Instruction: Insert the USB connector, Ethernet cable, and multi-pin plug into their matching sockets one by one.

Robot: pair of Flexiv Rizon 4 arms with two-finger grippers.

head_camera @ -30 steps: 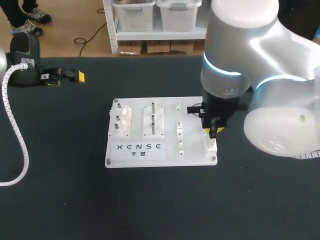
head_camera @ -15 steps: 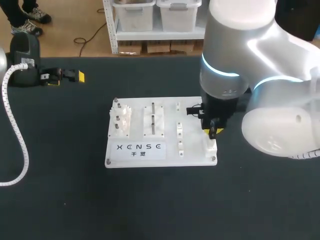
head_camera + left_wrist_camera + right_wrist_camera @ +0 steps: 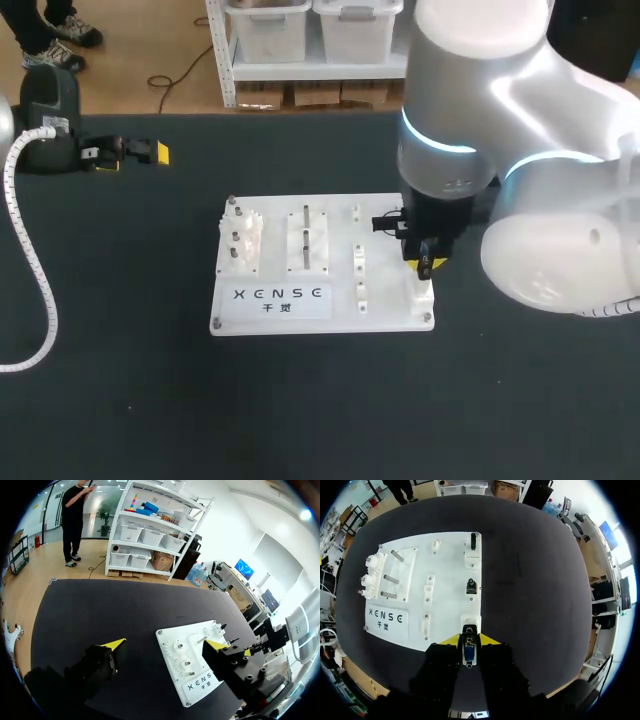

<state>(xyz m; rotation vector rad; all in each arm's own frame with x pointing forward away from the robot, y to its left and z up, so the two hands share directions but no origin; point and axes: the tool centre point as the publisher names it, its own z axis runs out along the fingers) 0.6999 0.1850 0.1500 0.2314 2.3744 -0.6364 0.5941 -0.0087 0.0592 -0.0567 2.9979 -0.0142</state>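
One USB connector (image 3: 468,649) pinched between right jaws

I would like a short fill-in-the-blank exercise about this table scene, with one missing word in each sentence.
1. The white board lies on a ___ table.
2. The right claw is shut on a small plug, while the left claw stands open and holds ___.
3. The fingertips of both claws have the colour ___.

Missing words: black; nothing; yellow.
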